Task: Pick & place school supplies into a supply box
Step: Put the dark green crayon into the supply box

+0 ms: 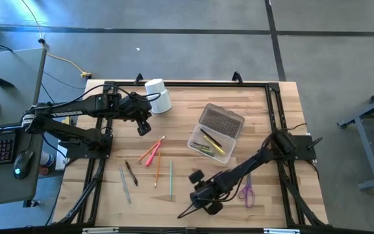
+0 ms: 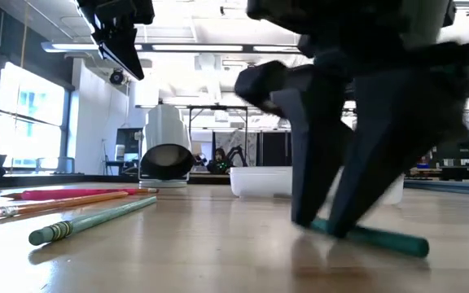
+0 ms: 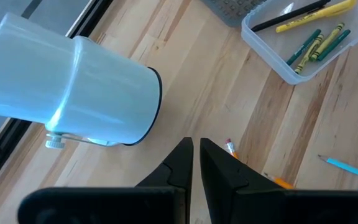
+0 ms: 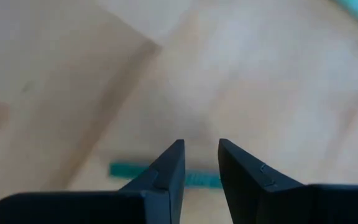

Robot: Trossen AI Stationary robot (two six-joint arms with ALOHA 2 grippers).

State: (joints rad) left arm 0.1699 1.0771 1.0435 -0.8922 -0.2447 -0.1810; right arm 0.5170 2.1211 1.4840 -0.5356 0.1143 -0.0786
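— Right gripper?
— Lower centre of the high view, tips down on the table. Fingers a narrow gap apart, standing astride a green crayon at lower right of the low view, touching wood on either side. Not closed on it yet.

— And the left gripper?
— Upper left of centre in the high view, raised above the wood. Fingers nearly together, just a slit between, nothing held. Just beside a white cup lying on its side.

— Supply box?
— Centre right, slightly below the middle of the high view. Clear, with a yellow marker, a dark pen and green crayons already inside.

— Loose supplies?
— Red and orange pencils left of centre, a grey one and a dark one below them, a green pencil beside. Purple scissors lower right, near the right arm.
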